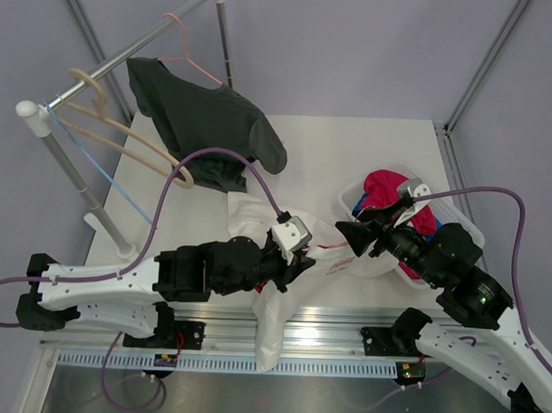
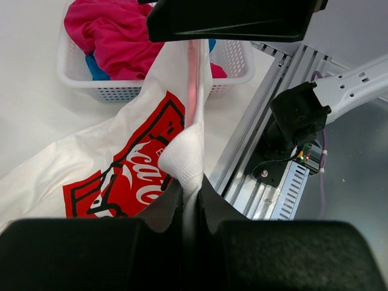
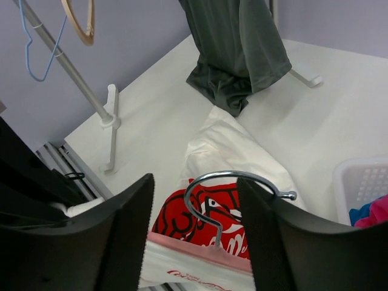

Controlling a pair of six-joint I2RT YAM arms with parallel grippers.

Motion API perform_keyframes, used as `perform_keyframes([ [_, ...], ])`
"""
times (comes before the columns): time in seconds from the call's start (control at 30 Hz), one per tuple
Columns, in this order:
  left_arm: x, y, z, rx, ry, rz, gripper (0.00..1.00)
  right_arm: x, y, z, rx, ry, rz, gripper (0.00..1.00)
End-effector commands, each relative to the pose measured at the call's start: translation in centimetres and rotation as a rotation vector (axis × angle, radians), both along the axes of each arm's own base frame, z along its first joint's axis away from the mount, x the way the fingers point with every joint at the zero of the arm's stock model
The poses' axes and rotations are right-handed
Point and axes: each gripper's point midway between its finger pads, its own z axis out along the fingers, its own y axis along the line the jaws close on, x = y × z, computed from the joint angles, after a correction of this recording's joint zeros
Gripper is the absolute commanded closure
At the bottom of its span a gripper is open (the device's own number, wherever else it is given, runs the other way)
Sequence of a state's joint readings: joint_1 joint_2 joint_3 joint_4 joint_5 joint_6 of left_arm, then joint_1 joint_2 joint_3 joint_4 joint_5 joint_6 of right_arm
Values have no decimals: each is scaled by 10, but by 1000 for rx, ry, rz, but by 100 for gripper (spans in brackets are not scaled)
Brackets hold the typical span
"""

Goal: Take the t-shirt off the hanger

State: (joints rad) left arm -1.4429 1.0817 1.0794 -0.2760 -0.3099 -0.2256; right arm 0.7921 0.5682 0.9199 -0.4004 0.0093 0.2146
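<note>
The white t-shirt with its red Coca-Cola graphic lies crumpled on the table and drapes over the near edge. My left gripper is shut on a ribbed fold of its white cloth. The salmon-pink hanger is still inside the shirt, and one pink bar runs up out of the fabric. Its metal hook stands between the fingers of my right gripper. Those fingers straddle the hook, open, with a gap on the left side. From above, my right gripper faces my left gripper across the shirt.
A white basket holding magenta cloth sits right of the shirt. At the back left, a garment rack carries a dark grey t-shirt, beige wooden hangers and a thin pink wire hanger. An aluminium rail lines the near edge.
</note>
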Motion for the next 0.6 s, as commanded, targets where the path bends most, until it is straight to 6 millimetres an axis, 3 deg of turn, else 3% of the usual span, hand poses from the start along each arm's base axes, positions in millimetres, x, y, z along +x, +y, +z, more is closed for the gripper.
perform_keyframes([
  [0.0, -5, -3, 54, -208, -22, -30, 100, 18, -4, 10, 25, -53, -86, 42],
  [0.3, 6, 15, 64, -273, 8, 59, 100, 22, -3, 9, 62, -47, -108, 79],
  [0.4, 9, 15, 63, -281, 20, 83, 100, 21, 1, 8, 74, -41, -87, 87],
  [0.5, 13, 17, 66, -306, 27, 111, 100, 21, 6, 5, 74, -31, -71, 89],
  [0.53, 13, 16, 66, -310, 31, 110, 100, 22, 6, 5, 75, -28, -79, 100],
  [0.57, 11, 15, 69, -314, 32, 98, 99, 23, 4, 7, 75, -30, -88, 100],
])
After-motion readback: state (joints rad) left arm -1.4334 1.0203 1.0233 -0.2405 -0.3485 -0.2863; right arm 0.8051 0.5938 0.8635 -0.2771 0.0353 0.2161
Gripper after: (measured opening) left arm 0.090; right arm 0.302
